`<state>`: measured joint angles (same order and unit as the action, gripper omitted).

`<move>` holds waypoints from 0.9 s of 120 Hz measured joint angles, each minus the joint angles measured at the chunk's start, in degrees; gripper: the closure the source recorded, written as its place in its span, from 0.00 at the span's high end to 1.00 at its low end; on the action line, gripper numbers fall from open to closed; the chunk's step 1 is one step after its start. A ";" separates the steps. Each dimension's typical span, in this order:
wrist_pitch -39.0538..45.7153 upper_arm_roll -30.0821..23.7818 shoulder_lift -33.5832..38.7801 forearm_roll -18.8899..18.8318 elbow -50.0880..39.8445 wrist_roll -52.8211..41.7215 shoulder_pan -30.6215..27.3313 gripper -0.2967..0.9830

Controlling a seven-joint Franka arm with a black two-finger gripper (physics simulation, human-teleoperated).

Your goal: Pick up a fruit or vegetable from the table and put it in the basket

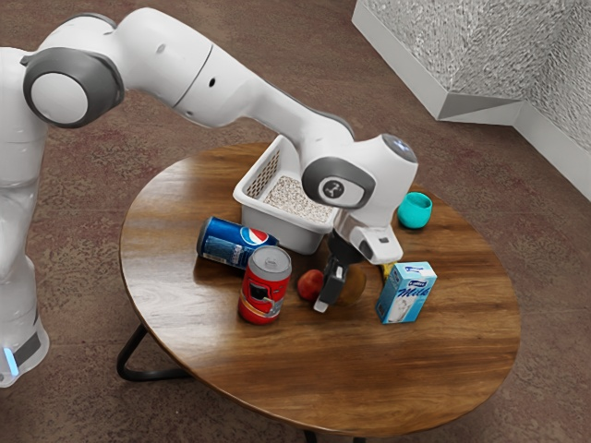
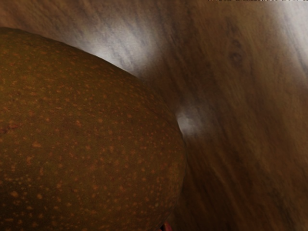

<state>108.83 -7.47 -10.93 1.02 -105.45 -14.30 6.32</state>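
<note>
Gripper (image 1: 325, 299): Lowered to fruit height, apparently to take a piece from the table (image 1: 443, 360); how far open it was, and whether it held anything, could not be told.
Brown fruit (image 1: 355, 286): It sat just beside the gripper, toward the exterior view's right, large under the wrist camera.
Red fruit (image 1: 308, 285): It sat close on the gripper's other side, perhaps near enough to be picked.
Basket (image 1: 282, 231): Upright beyond the gripper from the exterior camera, its open top ready for a drop; a lift would have to clear its rim.
Red can (image 1: 262, 303): It stood past the red fruit from the gripper, limiting sideways room.
Milk (image 1: 397, 303): Upright beyond the brown fruit, it probably called for a straight lift.
</note>
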 joint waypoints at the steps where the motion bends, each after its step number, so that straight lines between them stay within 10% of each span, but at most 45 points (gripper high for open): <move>1: 0.02 0.00 0.01 0.00 -0.06 0.01 0.00 0.72; 29: 1.09 0.00 0.27 -0.40 -1.48 0.47 -0.09 0.46; 89: -6.79 0.79 5.49 -0.80 10.09 0.94 0.21 0.45; 108: -11.24 13.10 7.57 -1.00 12.10 -0.52 3.50 0.43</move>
<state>97.59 5.63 -3.36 0.02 -93.35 -14.81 9.82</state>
